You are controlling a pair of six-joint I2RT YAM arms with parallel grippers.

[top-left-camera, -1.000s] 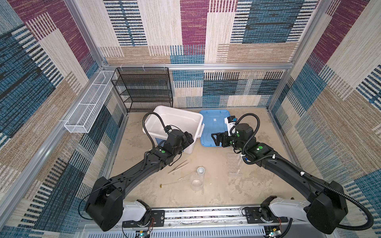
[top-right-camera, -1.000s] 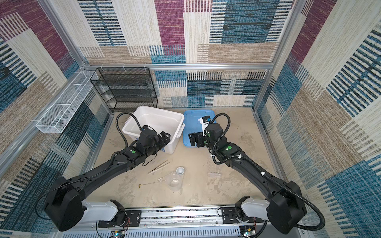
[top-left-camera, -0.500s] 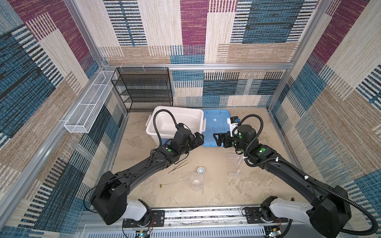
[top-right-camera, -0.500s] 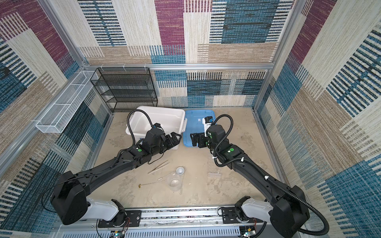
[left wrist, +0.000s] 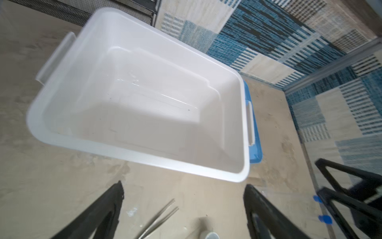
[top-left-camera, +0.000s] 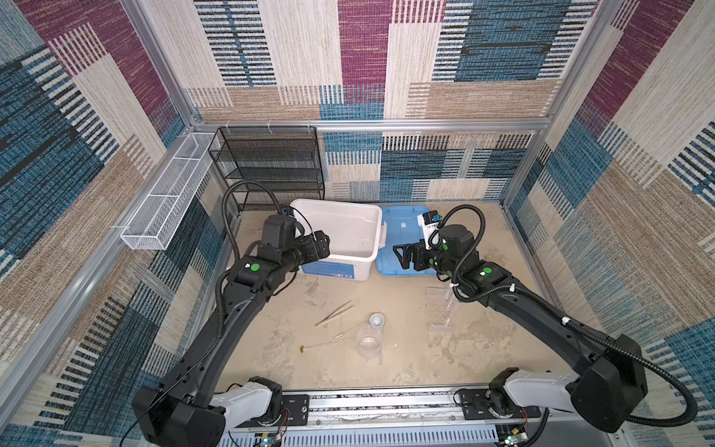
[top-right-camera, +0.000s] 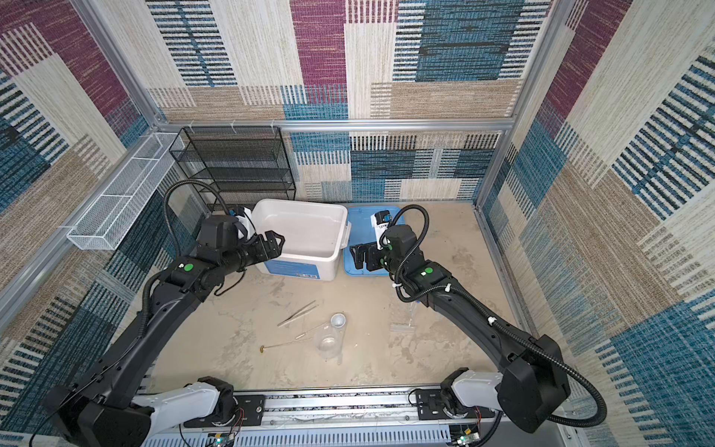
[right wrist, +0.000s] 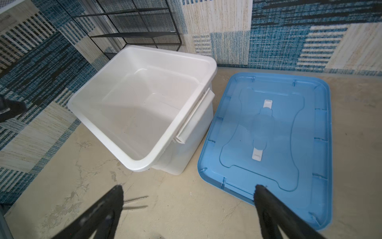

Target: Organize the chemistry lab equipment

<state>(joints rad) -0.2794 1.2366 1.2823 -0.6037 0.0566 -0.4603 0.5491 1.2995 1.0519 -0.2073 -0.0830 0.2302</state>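
Listing by size: white bin (top-left-camera: 340,236), open, far side; blue lid (top-left-camera: 402,240) flat beside it. Clear tube rack (top-left-camera: 441,309) under the right arm. Metal tweezers (top-left-camera: 334,312) lie mid-table, long axis diagonal, nearer the left gripper (top-left-camera: 321,247), jaws spread, empty. Right gripper (top-left-camera: 404,255) likewise spread, empty.

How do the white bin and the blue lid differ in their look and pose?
The bin is opaque white and deep, with tall walls; the lid is blue and flat. The bin stands with its opening upward; the lid lies on the table beside it, not on it. The bin carries a blue label on its front wall; the lid shows two small white clips. Both are rounded rectangles.
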